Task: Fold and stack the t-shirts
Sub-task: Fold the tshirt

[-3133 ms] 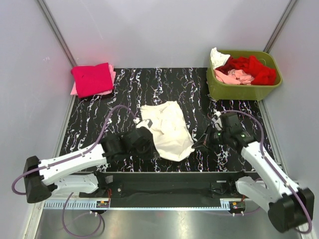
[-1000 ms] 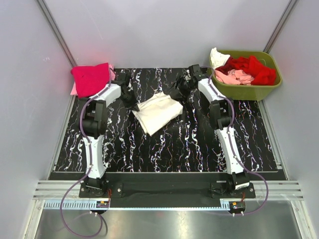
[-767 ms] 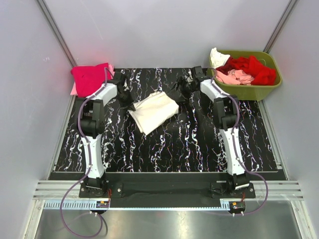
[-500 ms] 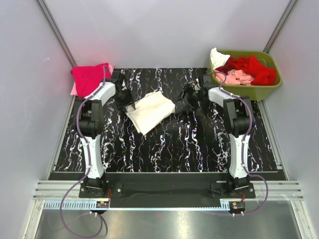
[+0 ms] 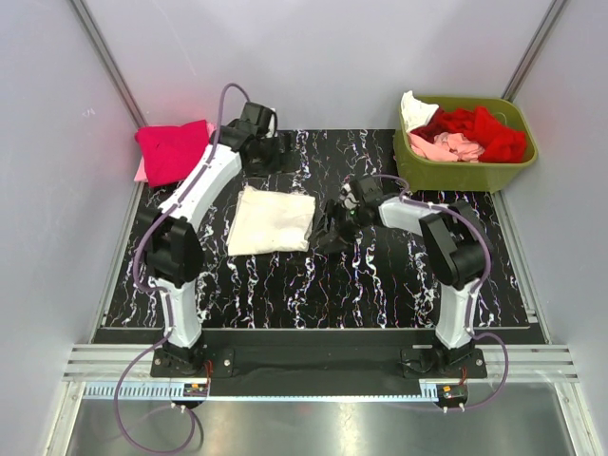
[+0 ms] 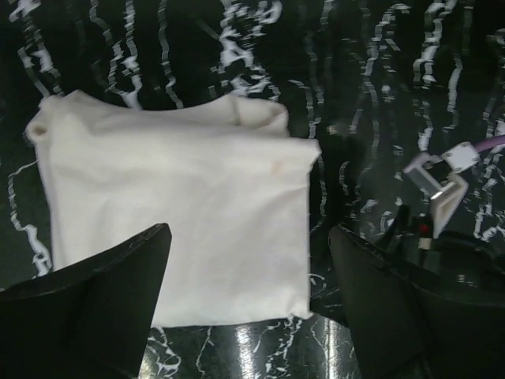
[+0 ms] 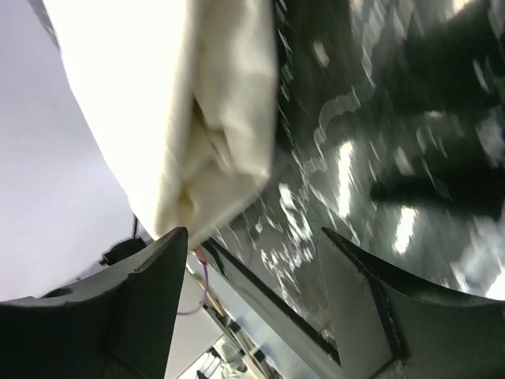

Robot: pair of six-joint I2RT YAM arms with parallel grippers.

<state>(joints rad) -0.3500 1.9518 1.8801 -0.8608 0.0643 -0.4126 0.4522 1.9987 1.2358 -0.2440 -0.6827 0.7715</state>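
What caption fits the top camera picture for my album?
Folded cream t-shirt on black table, left end effector and right end effector open nearby.

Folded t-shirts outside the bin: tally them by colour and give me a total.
cream-white t-shirt: 1
magenta-red t-shirt: 1
pale pink t-shirt, under the magenta-red one: 1
Total: 3
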